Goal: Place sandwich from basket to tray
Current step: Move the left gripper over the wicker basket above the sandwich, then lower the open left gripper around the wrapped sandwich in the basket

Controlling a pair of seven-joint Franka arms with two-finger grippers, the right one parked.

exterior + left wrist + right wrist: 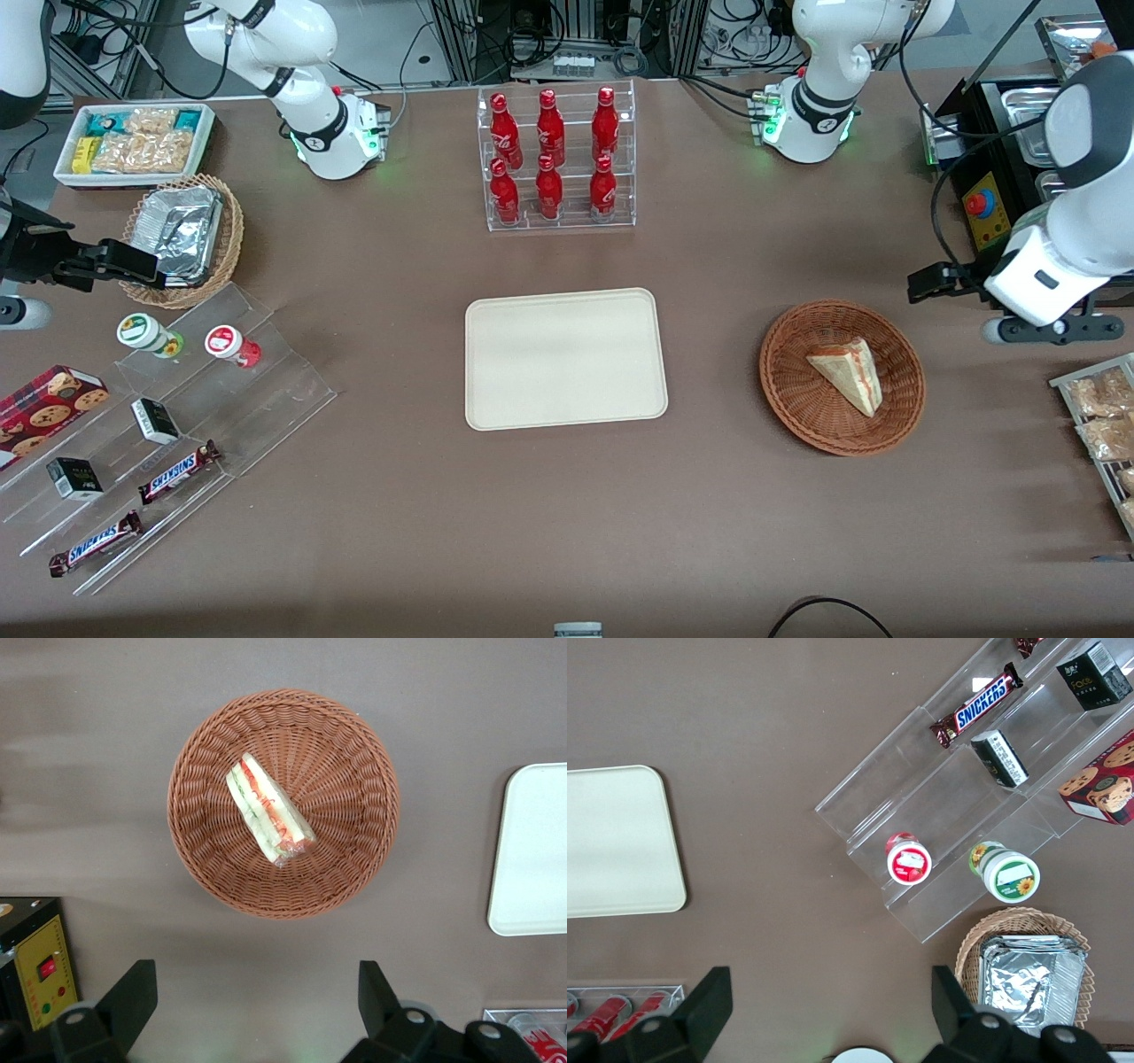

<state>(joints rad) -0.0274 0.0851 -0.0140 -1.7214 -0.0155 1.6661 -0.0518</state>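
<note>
Centrally, the table (567, 523) carries the tray (565, 359), bare and flat; the basket (842, 377) sits well apart from the tray, toward the working arm's end. Within the basket lies the sandwich (849, 374), a wedge resting on its side near the middle. Above the table, farther from the front camera than the basket, hangs the gripper (252, 1005), fingers (131, 997) spread wide and holding nothing. Likely hazards: soft bread crushing under a hard pinch, layers sliding apart, or a fingertip snagging the wicker and dragging the basket.
</note>
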